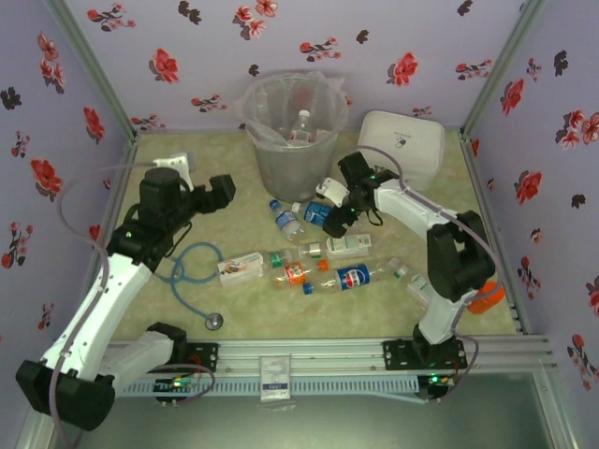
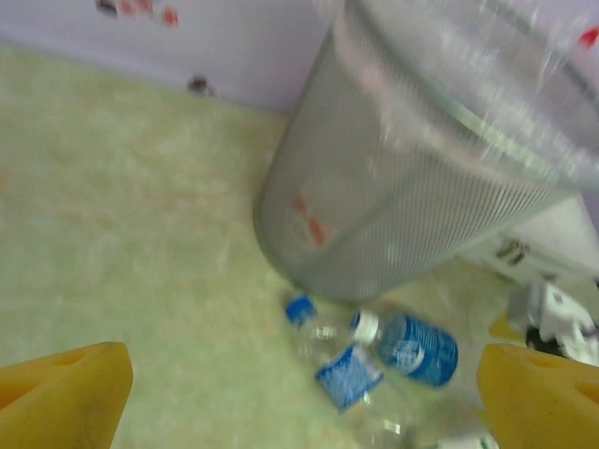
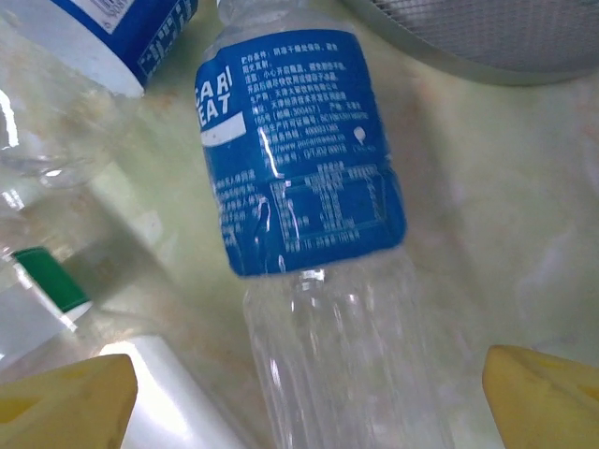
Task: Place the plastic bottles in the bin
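Right gripper [image 1: 339,208] spread wide, down low over blue-labelled bottle [image 1: 316,213] lying on table [image 1: 225,150] just in front of bin [image 1: 295,154]. In right wrist view, yellow fingertips [image 3: 65,402] either side of that bottle, not touching it.

Left gripper [image 1: 223,190] spread wide too, nothing between the fingers, above bare table left of bin, pointed toward it.

Bin upright at back centre with clear bag liner, one clear bottle [image 1: 299,126] inside.

Blue-capped bottle [image 1: 285,221] flat on table just beside the blue-labelled one; touching or not, cannot tell.

More bottles in a row nearer the arms:
- white-labelled bottle [image 1: 241,267]
- orange-labelled bottle [image 1: 297,273]
- red-and-blue-labelled bottle [image 1: 354,278]
- second white-labelled bottle [image 1: 348,246] just behind the row

Stethoscope [image 1: 212,322] left of the row. White case [image 1: 404,140] right of bin. Orange object [image 1: 487,297] by right arm's elbow, too unclear to name.
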